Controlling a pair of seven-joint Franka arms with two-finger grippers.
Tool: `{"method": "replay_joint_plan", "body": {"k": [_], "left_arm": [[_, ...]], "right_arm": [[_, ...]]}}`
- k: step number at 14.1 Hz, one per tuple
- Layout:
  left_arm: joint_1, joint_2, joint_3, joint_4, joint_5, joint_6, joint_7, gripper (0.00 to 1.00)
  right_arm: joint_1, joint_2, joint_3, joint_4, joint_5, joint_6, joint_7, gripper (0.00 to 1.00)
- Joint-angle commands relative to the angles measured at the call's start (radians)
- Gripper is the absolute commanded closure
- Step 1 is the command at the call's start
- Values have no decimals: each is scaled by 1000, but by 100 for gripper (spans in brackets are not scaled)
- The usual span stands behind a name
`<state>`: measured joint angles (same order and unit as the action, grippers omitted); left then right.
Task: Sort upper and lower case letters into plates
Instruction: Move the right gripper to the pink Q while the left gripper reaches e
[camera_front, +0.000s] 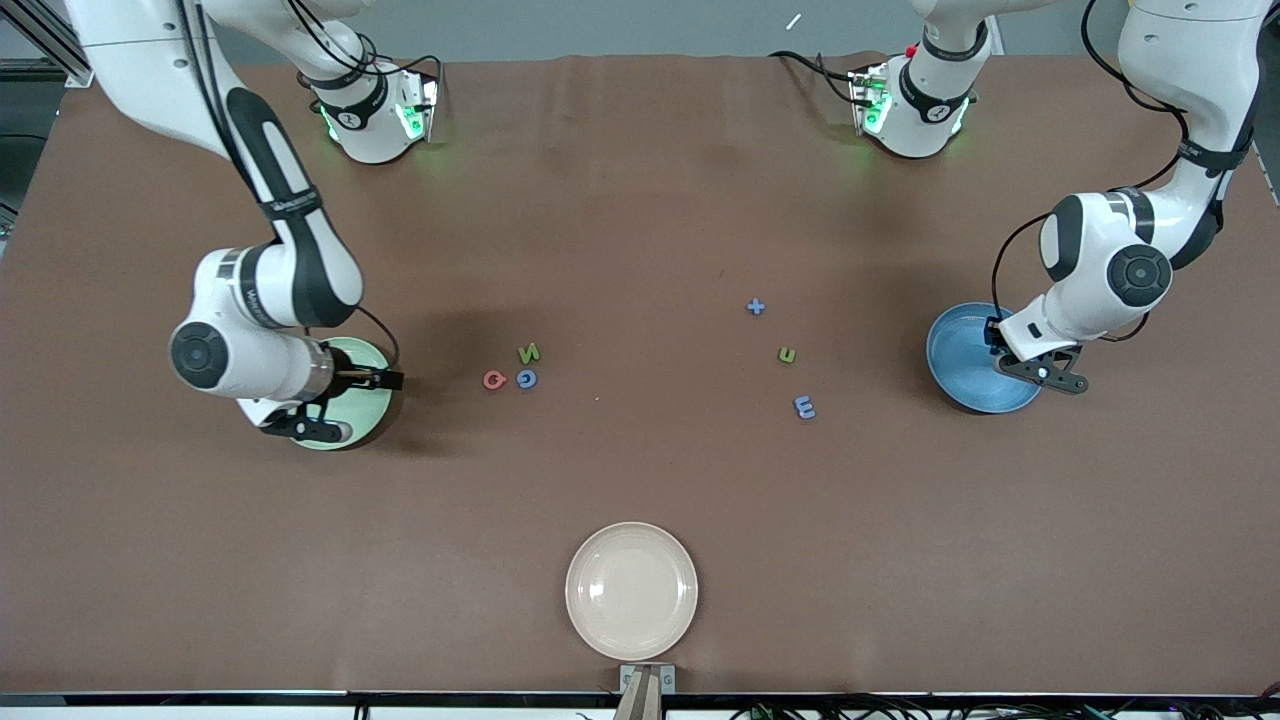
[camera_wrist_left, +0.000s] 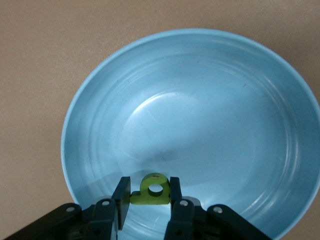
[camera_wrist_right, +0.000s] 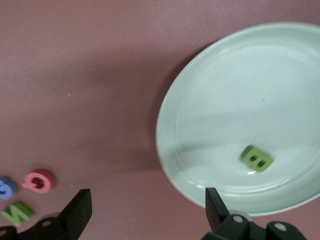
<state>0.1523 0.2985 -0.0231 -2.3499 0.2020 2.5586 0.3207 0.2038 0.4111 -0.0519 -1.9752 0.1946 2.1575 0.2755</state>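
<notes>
My left gripper (camera_front: 1017, 360) hangs over the bright blue plate (camera_front: 955, 350) at the left arm's end and is shut on a small green letter with a round hole (camera_wrist_left: 155, 191), just above the plate's inside (camera_wrist_left: 200, 115). My right gripper (camera_front: 350, 405) is open and empty over the edge of the pale mint green plate (camera_front: 374, 400); its fingertips (camera_wrist_right: 80, 205) stand wide apart. A green B (camera_wrist_right: 257, 158) lies in that plate (camera_wrist_right: 170, 125). On the table lie a green N (camera_front: 529, 352), a pink letter (camera_front: 494, 379), a blue letter (camera_front: 527, 378), a blue cross (camera_front: 756, 307), a green u (camera_front: 787, 354) and a blue m (camera_front: 804, 406).
A cream-beige plate (camera_front: 631, 590) sits near the table's front edge, nearest the front camera. The two arm bases stand along the top of the front view. The brown table cloth (camera_front: 640, 200) covers the whole surface.
</notes>
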Motion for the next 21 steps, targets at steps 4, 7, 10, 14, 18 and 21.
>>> {"method": "replay_joint_plan", "body": {"k": [4,7,10,14,18,21], "left_arm": [[16,22,-8,-11,17,48,12,74],[24,28,-8,-9,16,54,14,73],[19,13,-14,-9,16,46,14,36],[19,-70,-87,29,10,-95,-9,1],[16,-69,-211,151,-4,-239,-255,1],[7,-18,-300,260,-48,-276,-478,1]], "right_arm": [[91,-17,-5,4,22,16,307,0],[86,-11,-6,30,-19,15,283,0],[136,-6,-3,35,-63,89,275,0],[215,9,-3,-31,-63,250,280,0],[264,18,-3,-68,-64,305,271,0],[284,23,-3,-99,-67,352,225,2]]}}
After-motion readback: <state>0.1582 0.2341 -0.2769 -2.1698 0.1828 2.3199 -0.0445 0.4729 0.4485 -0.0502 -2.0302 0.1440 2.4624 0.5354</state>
